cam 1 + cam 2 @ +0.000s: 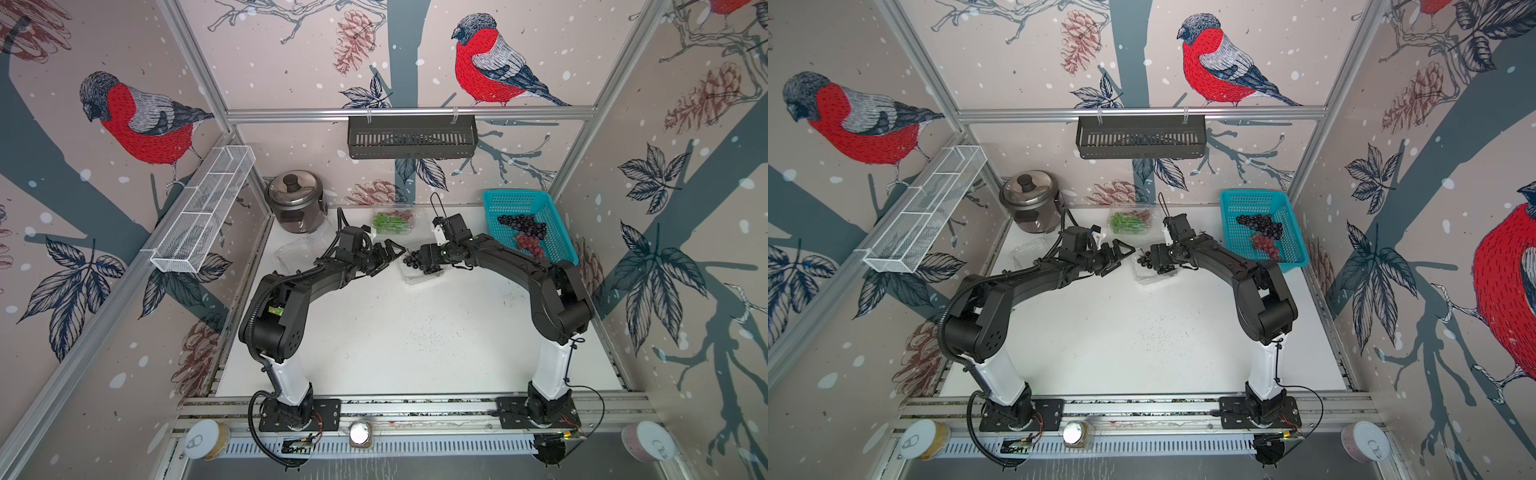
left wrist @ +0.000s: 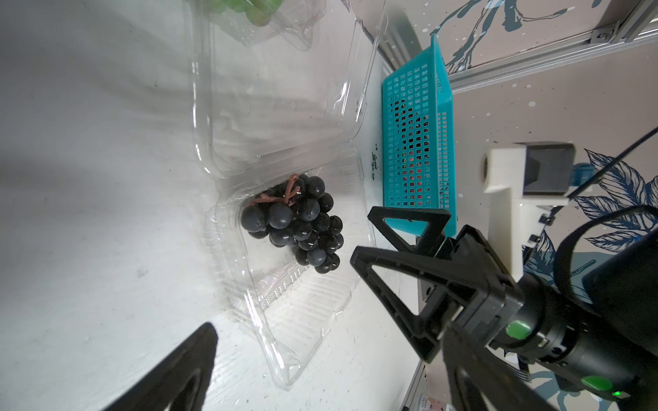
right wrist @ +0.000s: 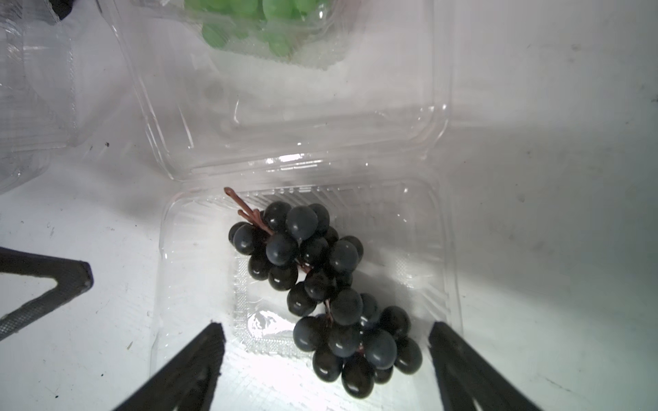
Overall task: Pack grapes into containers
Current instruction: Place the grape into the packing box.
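A dark purple bunch of round grapes (image 3: pixel 320 295) lies in an open clear plastic clamshell container (image 3: pixel 427 249), just below centre frame in both top views. Its long axis runs diagonally across the tray. The brown stem (image 3: pixel 245 208) points toward the hinged lid (image 3: pixel 292 106), and the tapered end sits between the fingers (image 3: pixel 199 359) of the right gripper (image 3: pixel 327 334), spread wide on either side. The left gripper (image 1: pixel 390 254), also spread and empty, hovers just beside the container. Farther up the frame, a green bunch (image 1: pixel 386 223) sits in a second clear container (image 3: pixel 320 57). A turquoise perforated plastic basket (image 1: pixel 552 216) at upper right holds a dark bunch (image 1: pixel 521 224) and a red bunch (image 1: pixel 530 245).
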